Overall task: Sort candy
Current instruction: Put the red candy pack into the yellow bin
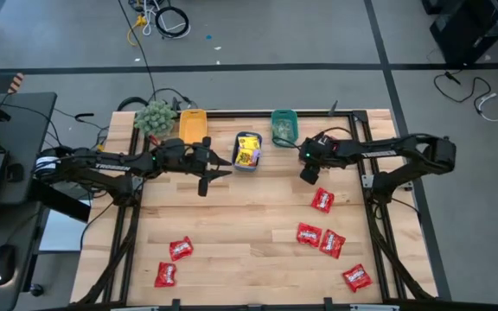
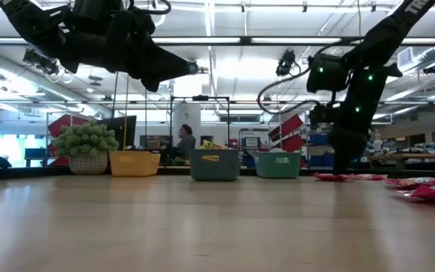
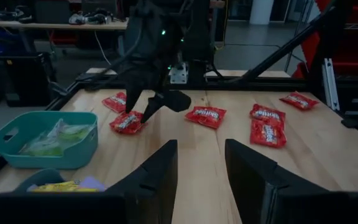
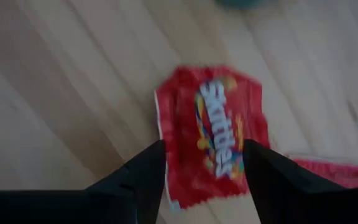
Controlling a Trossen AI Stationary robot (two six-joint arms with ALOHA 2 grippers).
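**Over a red packet, the right gripper with fingers apart**

At about 2 o'clock from the table's centre, the right gripper [image 1: 309,175] hangs just above a red candy packet [image 4: 213,134]. Its wrist view shows what the high view cannot: the two fingers stand apart, one on each side of the packet, which lies flat on the wood. The left gripper [image 1: 206,177] waits near 11 o'clock, fingers also apart and empty. The high view shows two more red packets [image 1: 181,249] at 7 o'clock and three others [image 1: 309,234] near 4 o'clock. Along the 12 o'clock edge of the wooden table [image 1: 249,225] stand a fuzzy green ball [image 1: 155,117], an orange bin [image 1: 193,125], a blue bin [image 1: 247,152] with yellow packets, and a teal bin [image 1: 284,126]. Behind the table, the low view shows a large hall with ceiling lights.
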